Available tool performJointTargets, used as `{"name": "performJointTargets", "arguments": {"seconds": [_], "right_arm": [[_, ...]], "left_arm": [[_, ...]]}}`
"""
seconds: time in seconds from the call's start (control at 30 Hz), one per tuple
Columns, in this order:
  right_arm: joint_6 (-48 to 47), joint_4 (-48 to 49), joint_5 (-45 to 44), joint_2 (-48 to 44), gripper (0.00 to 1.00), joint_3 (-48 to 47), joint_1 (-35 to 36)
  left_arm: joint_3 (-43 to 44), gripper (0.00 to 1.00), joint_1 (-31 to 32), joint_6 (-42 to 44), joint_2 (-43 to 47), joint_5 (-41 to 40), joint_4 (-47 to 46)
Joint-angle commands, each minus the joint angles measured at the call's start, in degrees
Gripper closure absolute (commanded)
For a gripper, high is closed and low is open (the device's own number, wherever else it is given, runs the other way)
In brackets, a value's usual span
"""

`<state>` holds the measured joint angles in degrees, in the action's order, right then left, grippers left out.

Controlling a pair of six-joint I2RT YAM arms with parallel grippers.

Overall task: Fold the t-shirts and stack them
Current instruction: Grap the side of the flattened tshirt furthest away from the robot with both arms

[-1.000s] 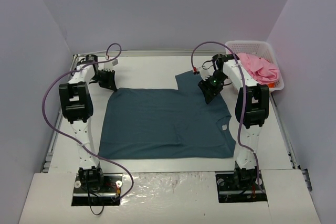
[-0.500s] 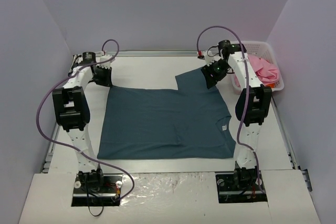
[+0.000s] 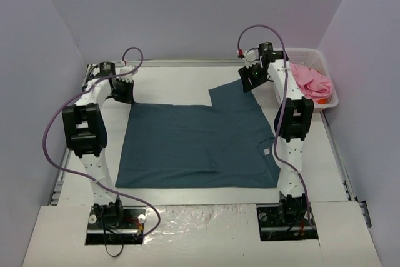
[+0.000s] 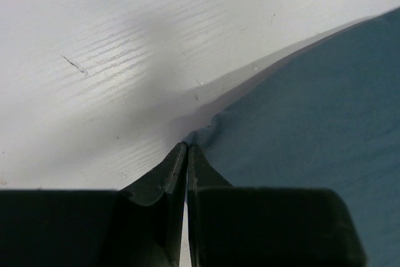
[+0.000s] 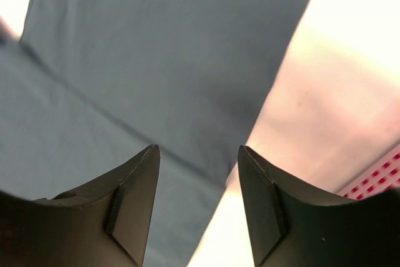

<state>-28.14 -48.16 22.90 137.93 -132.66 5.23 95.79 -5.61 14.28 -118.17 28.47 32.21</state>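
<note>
A dark teal-blue t-shirt (image 3: 197,145) lies spread flat on the white table, one sleeve (image 3: 232,95) sticking out at its far right. My left gripper (image 3: 123,92) sits at the shirt's far left corner, jaws shut, and the cloth corner (image 4: 209,126) puckers right at its fingertips (image 4: 187,146). My right gripper (image 3: 250,78) hovers over the sleeve's far right edge. In the right wrist view it (image 5: 199,148) is open with nothing between its fingers, above the sleeve's edge (image 5: 250,129). A pink t-shirt (image 3: 309,79) lies bunched in the basket.
A white lattice basket (image 3: 327,70) stands at the far right against the wall. Grey walls close in the table on three sides. Purple cables loop off both arms. Bare white table (image 3: 175,82) runs along the far edge behind the shirt.
The right gripper rose off the shirt body and moved toward the far edge over the sleeve, jaws a little wider. The left gripper rose a little, and the shirt's far left corner went with it.
</note>
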Motion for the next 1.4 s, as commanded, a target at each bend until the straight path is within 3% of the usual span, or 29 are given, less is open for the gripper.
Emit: {"name": "performJointTargets", "arguments": {"seconds": [0.0, 0.43, 0.87, 1.37], "right_arm": [[4.4, 3.6, -0.8, 1.7, 0.50, -4.9, -0.4], [16.9, 10.3, 0.0, 10.0, 0.47, -12.4, -1.8], [21.3, 16.2, 2.5, 13.9, 0.39, -14.3, -2.5], [24.3, 18.9, 4.3, 18.8, 0.39, -17.0, -2.9]], "left_arm": [[-0.1, 0.98, 0.5, -0.3, 4.5, -0.4, -0.6], [-2.3, 0.98, 1.1, -0.9, 6.6, -1.5, -1.9], [-3.4, 0.98, 1.4, 0.1, 6.5, -0.6, -2.0], [-4.3, 0.98, 1.5, 0.8, 5.9, -0.6, -2.1]]}}
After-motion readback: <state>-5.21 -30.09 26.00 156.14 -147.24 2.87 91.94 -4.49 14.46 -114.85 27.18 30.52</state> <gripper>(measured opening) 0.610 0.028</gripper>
